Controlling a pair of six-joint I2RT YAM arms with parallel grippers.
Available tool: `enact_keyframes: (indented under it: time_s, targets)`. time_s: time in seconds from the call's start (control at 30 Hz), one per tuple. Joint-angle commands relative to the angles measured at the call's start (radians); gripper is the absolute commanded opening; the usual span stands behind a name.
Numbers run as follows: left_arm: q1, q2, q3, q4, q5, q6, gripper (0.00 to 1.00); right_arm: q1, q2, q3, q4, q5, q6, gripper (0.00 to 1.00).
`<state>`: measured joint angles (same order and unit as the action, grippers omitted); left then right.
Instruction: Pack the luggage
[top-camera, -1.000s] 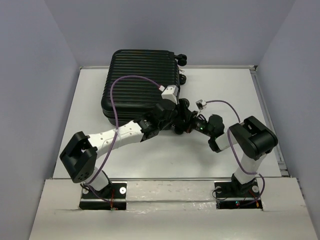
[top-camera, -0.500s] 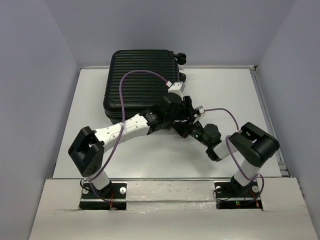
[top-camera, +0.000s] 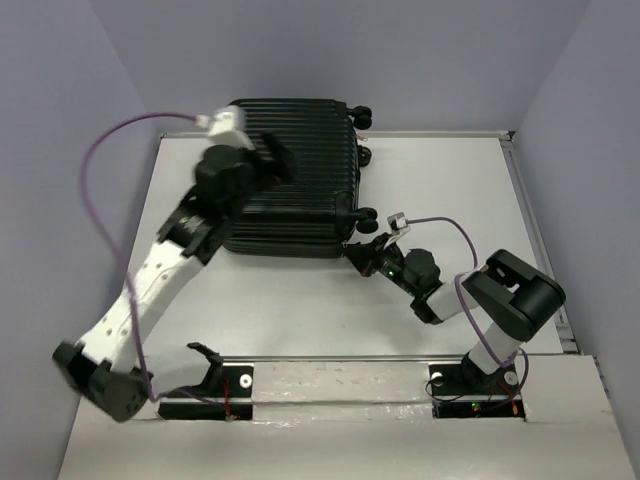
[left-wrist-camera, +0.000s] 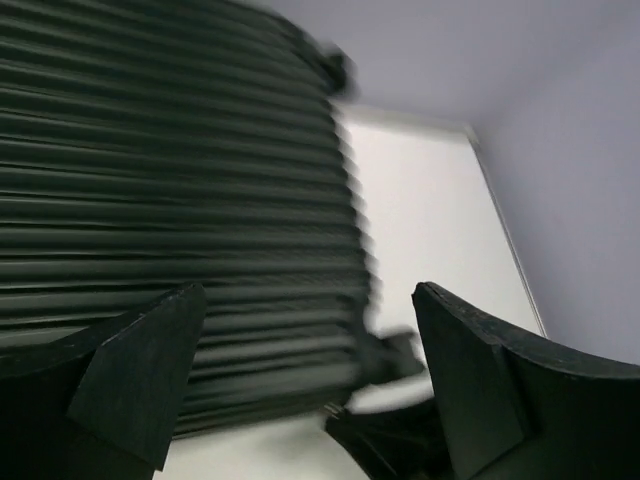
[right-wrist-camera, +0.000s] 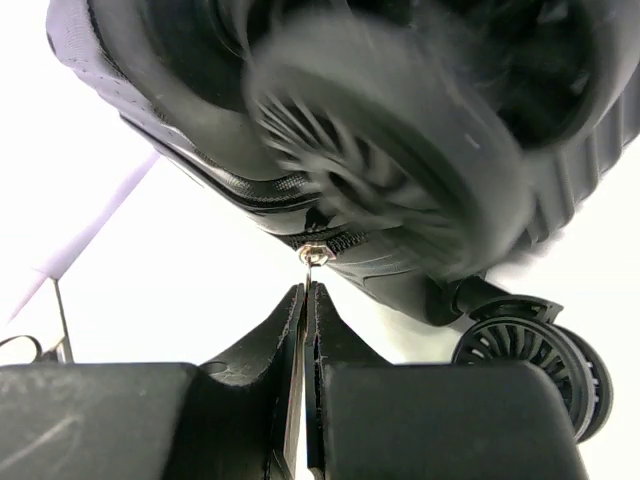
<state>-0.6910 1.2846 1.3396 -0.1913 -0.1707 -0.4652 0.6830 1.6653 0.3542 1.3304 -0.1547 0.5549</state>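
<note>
No text, brand, number or sign can be read in any view; the luggage (top-camera: 310, 200) shell is blurred at the left wrist. Nothing legible stands on it.

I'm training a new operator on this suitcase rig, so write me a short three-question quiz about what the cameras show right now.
1. True or false: the left gripper is open and sits over the ribbed shell of the suitcase.
2. What is the right gripper pinching? A: a wheel. B: the zipper pull. C: nothing.
3. Fill in: in the right wrist view, the blurred round part of the suitcase just above the zipper pull is a ____.

Key: 1 true. 2 B. 3 wheel.
</note>
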Motion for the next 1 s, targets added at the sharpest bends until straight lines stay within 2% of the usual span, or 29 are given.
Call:
enact_keyframes:
  time_s: [0.0, 0.03, 0.07, 0.1, 0.23, 0.3, 0.33, 0.63, 0.73, 0.83, 0.97]
  targets:
    - [0.319, -0.275, -0.219, -0.108, -0.07, -0.013, 0.99, 0.03, -0.071, 0.009, 0.041, -0.04, -0.044, 0.07]
    - [0.491, -0.31, -0.268, -0.082, 0.01, -0.016, 0.99, 0.03, -0.081, 0.011, -0.002, -0.033, -0.056, 0.07]
    - [0.577, -0.361, -0.358, -0.062, 0.057, -0.03, 0.99, 0.03, -0.093, 0.012, -0.026, -0.025, -0.064, 0.07]
    - [0.725, -0.375, -0.396, -0.042, 0.103, -0.035, 0.99, 0.03, -0.116, 0.014, -0.048, -0.017, -0.069, 0.07]
    - [0.914, -0.334, -0.48, 0.054, 0.239, -0.082, 0.99, 0.03, -0.173, 0.028, -0.179, -0.006, -0.096, 0.07]
    - [0.953, -0.285, -0.493, 0.088, 0.279, -0.133, 0.99, 0.03, -0.197, 0.038, -0.232, 0.006, -0.11, 0.07]
    - [0.982, -0.256, -0.491, 0.123, 0.348, -0.15, 0.99, 0.03, -0.22, 0.042, -0.278, 0.007, -0.119, 0.07]
    - [0.975, 0.042, -0.438, 0.285, 0.456, -0.292, 0.99, 0.03, -0.246, 0.114, -0.438, -0.02, -0.136, 0.07]
    - [0.901, 0.126, -0.407, 0.285, 0.441, -0.286, 0.98, 0.061, -0.24, 0.135, -0.473, -0.008, -0.15, 0.07]
    - [0.796, 0.133, -0.436, 0.323, 0.43, -0.308, 0.99, 0.099, -0.239, 0.164, -0.508, 0.021, -0.165, 0.07]
    - [0.726, 0.064, -0.575, 0.437, 0.448, -0.389, 0.99, 0.179, -0.216, 0.206, -0.542, 0.063, -0.165, 0.07]
